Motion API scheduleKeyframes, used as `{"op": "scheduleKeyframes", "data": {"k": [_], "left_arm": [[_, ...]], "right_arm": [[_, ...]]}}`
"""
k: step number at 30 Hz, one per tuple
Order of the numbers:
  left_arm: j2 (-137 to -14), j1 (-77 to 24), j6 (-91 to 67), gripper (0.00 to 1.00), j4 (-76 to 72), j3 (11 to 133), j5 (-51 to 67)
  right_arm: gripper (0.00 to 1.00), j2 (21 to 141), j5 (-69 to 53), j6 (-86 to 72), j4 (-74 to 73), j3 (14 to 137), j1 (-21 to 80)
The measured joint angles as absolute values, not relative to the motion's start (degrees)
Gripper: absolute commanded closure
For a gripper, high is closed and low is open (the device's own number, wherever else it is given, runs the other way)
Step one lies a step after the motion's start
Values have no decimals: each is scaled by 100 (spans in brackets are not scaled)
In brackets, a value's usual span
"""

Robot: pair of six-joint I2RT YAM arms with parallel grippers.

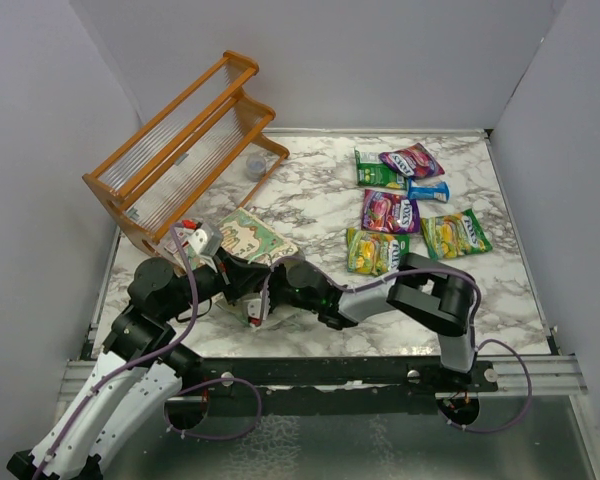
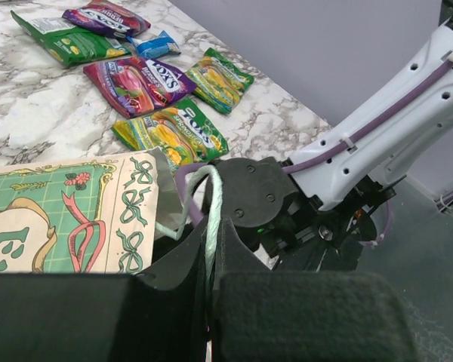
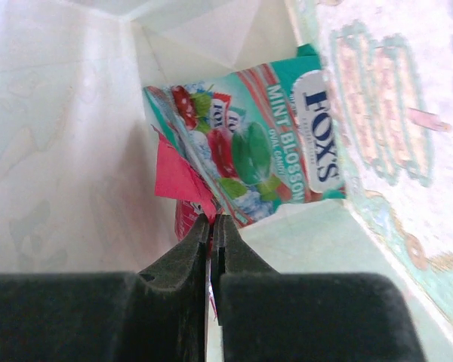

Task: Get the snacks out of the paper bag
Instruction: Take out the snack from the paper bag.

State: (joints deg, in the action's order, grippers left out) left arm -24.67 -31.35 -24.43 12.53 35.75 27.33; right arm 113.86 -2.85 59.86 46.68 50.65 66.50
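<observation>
Black foam jaws of the right gripper [image 3: 211, 226] are pressed together deep inside the paper bag [image 3: 53, 151], and a thin edge of a red packet [image 3: 175, 181] is pinched between them. Touching that red packet on its far side, a teal packet [image 3: 272, 143] lettered FOX'S MINT BLOSSOM leans against the bag's cream wall, near the folded bottom.

Jaws of the left gripper [image 2: 211, 234] are likewise closed, clamped on the bag's white string handle [image 2: 214, 200], which loops up out of them towards the bag's rim. Just beside them is the bag's printed green side with its ribbon pattern.

From above, the bag lies on its side on the marbled worktop [image 1: 310, 200], printed face up, at the near left, with both arms meeting at its mouth. An orange wooden rack [image 1: 180, 150] stands tilted just behind it, in the far left corner.

Six more packets lie loose on the right half of the worktop, well apart from the bag: a green packet [image 1: 376, 172] and a purple packet [image 1: 412, 160] overlapping at the back, a small blue packet [image 1: 427, 190] just in front of them, then a purple-pink packet [image 1: 390, 212], a yellow-green packet [image 1: 376, 250] touching its near edge, and a second green packet [image 1: 456, 235] to the right.
</observation>
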Motion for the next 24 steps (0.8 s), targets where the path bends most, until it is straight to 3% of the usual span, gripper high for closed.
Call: {"op": "scheduleKeyframes", "data": {"k": [16,24], "left_arm": [[-2504,-3135,-2408,100,1273,3575,2497],[-2488,-3135,-2408,100,1509,3575,2003]], "right_arm": [[99,9207,-401,5374,4460,4005,6648],[99,6521,-897,4906,2867,3336,6628]]}}
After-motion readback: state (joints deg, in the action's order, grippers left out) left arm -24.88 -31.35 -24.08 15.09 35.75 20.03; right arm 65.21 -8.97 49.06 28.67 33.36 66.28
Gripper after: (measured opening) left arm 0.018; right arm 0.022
